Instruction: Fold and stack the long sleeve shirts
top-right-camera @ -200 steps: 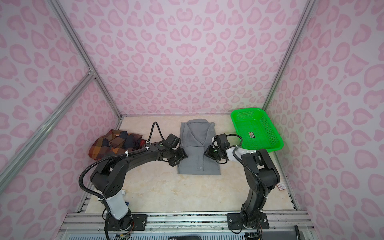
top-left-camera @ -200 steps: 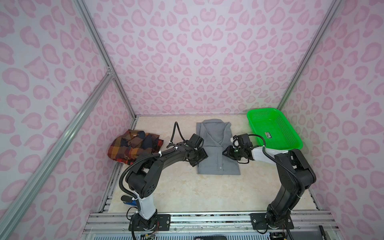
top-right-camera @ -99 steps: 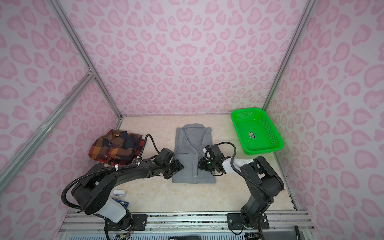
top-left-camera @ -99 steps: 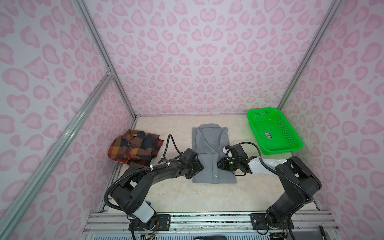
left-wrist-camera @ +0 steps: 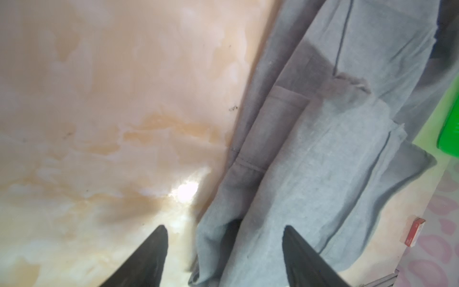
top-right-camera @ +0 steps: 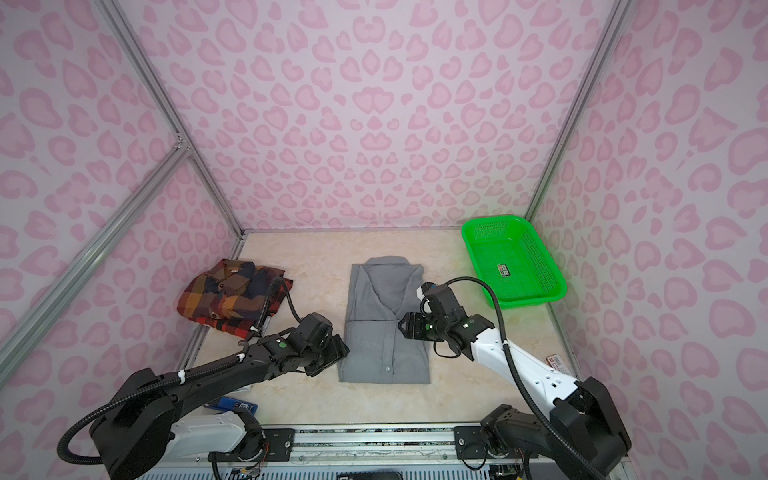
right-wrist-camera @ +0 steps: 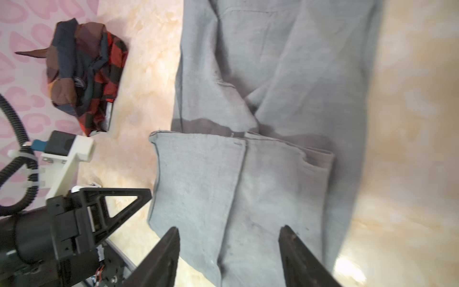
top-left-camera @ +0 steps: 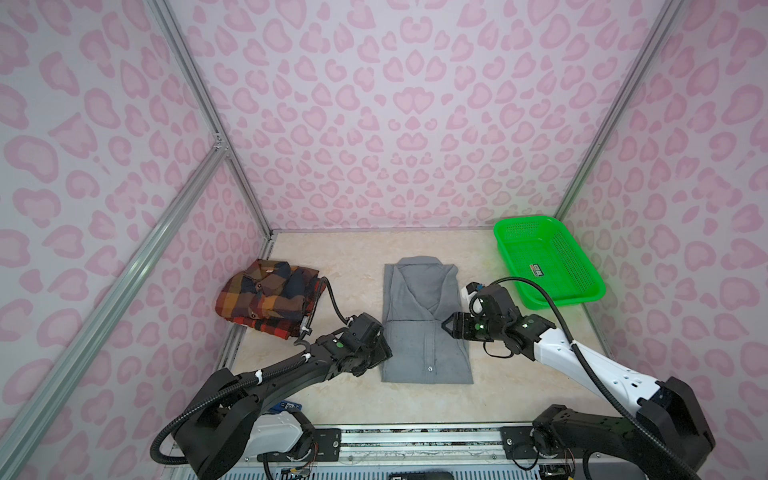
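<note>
The gray shirt point(top-left-camera: 419, 299) lies flat near the middle of the worktop point(top-left-camera: 415, 399), collar toward the back wall, folded to a narrow rectangle; a straight crosswise cloth edge runs over its middle, and a button shows on the near half.

The left tool point(top-left-camera: 384, 353) sits low at the gray shirt's left edge, beside the near half. In the left wrist view its fingers point(left-wrist-camera: 154, 248) stand well apart and released, with the shirt's edge between them and one finger over bare worktop; nothing is clamped.

The right tool point(top-left-camera: 446, 326) reaches in from the gray shirt's right side, its tip over the right edge at about the crosswise line. In the right wrist view its fingers point(right-wrist-camera: 169, 248) are likewise spread and released, with gray cloth below them; whether the tips touch the cloth cannot be told.

The plaid shirt point(top-left-camera: 268, 297) lies folded in a compact bundle well to the left of the gray shirt, against the side wall, apart from both tools; the two shirts do not touch.

A green basket point(top-left-camera: 561, 299) stands to the right of the gray shirt in the far corner; only a small label shows on its floor.
</note>
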